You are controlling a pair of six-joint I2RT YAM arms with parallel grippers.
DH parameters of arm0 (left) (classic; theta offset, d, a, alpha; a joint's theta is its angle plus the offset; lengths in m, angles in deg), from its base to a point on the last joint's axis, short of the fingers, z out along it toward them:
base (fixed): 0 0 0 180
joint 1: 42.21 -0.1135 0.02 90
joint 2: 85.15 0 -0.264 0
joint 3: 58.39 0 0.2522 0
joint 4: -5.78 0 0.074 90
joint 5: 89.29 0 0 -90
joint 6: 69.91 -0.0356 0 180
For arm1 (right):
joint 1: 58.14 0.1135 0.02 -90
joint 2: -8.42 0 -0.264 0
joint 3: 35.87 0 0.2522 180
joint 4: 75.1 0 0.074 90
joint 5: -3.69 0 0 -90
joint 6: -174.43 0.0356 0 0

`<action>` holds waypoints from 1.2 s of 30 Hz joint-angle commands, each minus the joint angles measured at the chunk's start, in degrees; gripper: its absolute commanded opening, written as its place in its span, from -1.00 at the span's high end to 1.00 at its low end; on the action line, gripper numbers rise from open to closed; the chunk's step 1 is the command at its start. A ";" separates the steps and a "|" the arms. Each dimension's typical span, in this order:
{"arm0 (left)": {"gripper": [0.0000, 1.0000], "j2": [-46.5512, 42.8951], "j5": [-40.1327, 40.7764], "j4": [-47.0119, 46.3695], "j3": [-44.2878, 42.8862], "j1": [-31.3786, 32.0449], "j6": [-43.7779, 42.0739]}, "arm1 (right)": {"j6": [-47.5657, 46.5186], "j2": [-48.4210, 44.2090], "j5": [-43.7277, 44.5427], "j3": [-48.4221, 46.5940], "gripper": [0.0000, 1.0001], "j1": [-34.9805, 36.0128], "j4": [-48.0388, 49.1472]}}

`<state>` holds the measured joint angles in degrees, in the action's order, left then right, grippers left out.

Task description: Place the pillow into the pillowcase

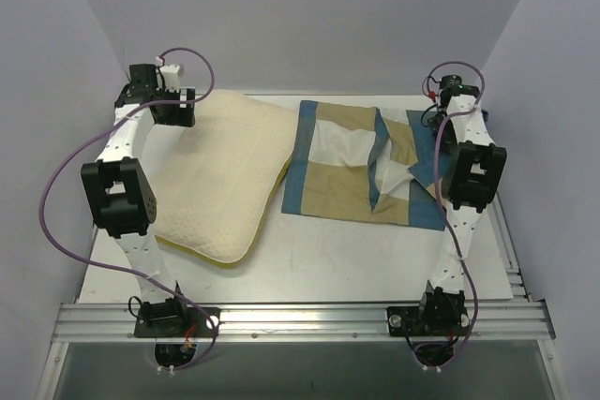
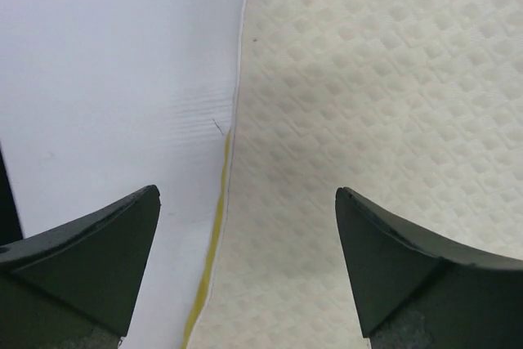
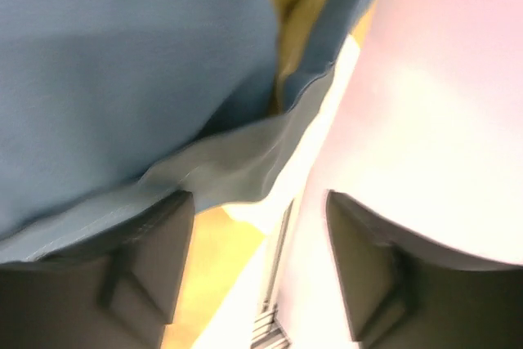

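The cream pillow (image 1: 220, 175) with yellow piping lies on the left half of the white table (image 1: 347, 259). The blue, tan and white checked pillowcase (image 1: 352, 170) lies flat and rumpled to its right, just touching it. My left gripper (image 1: 178, 111) hangs over the pillow's far left corner. In the left wrist view it (image 2: 247, 192) is open, straddling the pillow's (image 2: 368, 104) piped edge. My right gripper (image 1: 439, 117) is at the pillowcase's far right edge. In the right wrist view it (image 3: 259, 195) is open, with blue pillowcase cloth (image 3: 122, 63) lying beyond its left finger.
An aluminium rail (image 1: 300, 318) carrying both arm bases runs along the near edge. Grey walls close in the left, back and right. A metal track (image 1: 511, 241) lines the table's right edge. Purple cables loop off both arms.
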<state>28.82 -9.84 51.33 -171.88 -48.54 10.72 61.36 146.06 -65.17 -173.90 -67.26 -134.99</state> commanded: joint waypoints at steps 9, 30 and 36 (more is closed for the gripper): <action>-0.95 -7.80 -3.60 13.73 4.08 15.11 -8.12 | 6.88 -23.47 -18.14 18.26 -0.72 6.84 -5.37; -0.95 -11.92 -3.14 25.16 23.18 -1.31 -44.68 | 1.11 -11.01 -15.19 23.49 -0.18 0.43 -10.13; -0.95 -17.01 -12.29 27.97 17.72 -2.37 -45.04 | -2.24 -3.08 -3.91 7.66 -0.11 2.26 -8.88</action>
<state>17.15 -16.40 75.70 -151.09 -51.75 -30.89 61.90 142.83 -75.64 -159.67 -67.07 -142.80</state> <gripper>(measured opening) 0.974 0.561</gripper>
